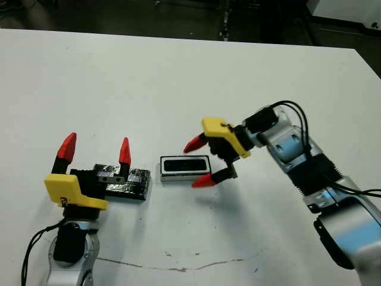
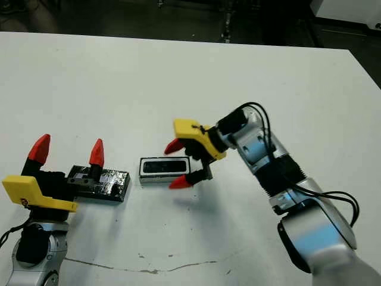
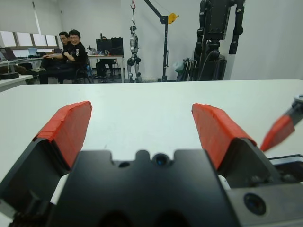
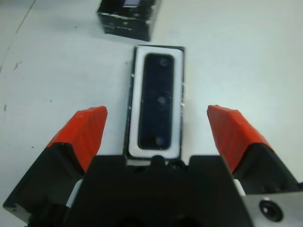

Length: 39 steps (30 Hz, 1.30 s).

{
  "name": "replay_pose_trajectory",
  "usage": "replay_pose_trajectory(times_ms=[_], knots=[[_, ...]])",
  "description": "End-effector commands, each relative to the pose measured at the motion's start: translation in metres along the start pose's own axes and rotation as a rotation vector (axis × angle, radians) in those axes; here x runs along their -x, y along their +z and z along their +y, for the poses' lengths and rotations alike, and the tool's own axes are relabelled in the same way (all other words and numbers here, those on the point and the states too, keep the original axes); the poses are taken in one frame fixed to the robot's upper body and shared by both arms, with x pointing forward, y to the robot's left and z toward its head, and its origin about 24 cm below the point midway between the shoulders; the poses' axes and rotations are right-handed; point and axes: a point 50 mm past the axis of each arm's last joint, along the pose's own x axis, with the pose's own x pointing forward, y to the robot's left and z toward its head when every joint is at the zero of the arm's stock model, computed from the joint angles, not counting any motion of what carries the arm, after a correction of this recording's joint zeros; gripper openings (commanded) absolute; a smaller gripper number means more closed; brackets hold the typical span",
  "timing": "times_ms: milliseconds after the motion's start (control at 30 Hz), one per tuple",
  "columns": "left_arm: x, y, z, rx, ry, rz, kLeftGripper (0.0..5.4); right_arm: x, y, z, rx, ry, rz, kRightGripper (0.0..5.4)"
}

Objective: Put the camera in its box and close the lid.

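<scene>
The box (image 1: 163, 167) lies mid-table, its white walls (image 4: 135, 104) framing the slim black camera (image 4: 158, 101), which lies flat inside it (image 1: 186, 165). My right gripper (image 1: 199, 162) is open and straddles the box's right end, one red fingertip beyond it and one in front, touching nothing. The lid (image 1: 132, 183), a glossy black slab, rests on the table just left of the box and shows again in the right wrist view (image 4: 128, 16). My left gripper (image 1: 96, 149) stands open over the lid's left part, holding nothing.
In the left wrist view, people (image 3: 68, 49) sit at desks far beyond the table, and robot stands (image 3: 215, 38) rise behind its far edge. A thin dark scratch (image 1: 178, 266) marks the table near me. The white table (image 1: 178, 77) stretches away behind the box.
</scene>
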Motion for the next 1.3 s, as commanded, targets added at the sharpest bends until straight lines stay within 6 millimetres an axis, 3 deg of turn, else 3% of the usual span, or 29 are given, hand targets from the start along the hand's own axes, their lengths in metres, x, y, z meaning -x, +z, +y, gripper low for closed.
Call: replay_pose_trajectory(times_ms=[33,167,500,767,1000,1300], knots=[[0.002,-0.001,0.000,0.000,0.003,0.010,5.40,0.016,0.003,0.001,-0.005,-0.040,-0.049,5.39],[0.002,-0.001,0.000,-0.007,0.008,0.013,5.40,0.034,0.009,0.004,-0.042,-0.103,-0.089,5.39],[0.002,-0.001,-0.001,0.008,0.005,0.010,5.40,0.075,0.000,0.027,-0.162,-0.285,-0.297,5.39],[-0.001,0.000,0.002,-0.008,-0.003,0.004,5.40,0.087,-0.035,0.058,-0.330,-0.720,-0.528,4.30],[-0.004,0.005,0.008,-0.005,-0.026,-0.002,5.40,0.078,-0.059,0.094,-0.482,-0.957,-0.619,3.13],[-0.011,0.015,0.024,-0.062,-0.084,-0.028,5.40,0.057,-0.068,0.135,-0.538,-1.253,-0.644,1.68]])
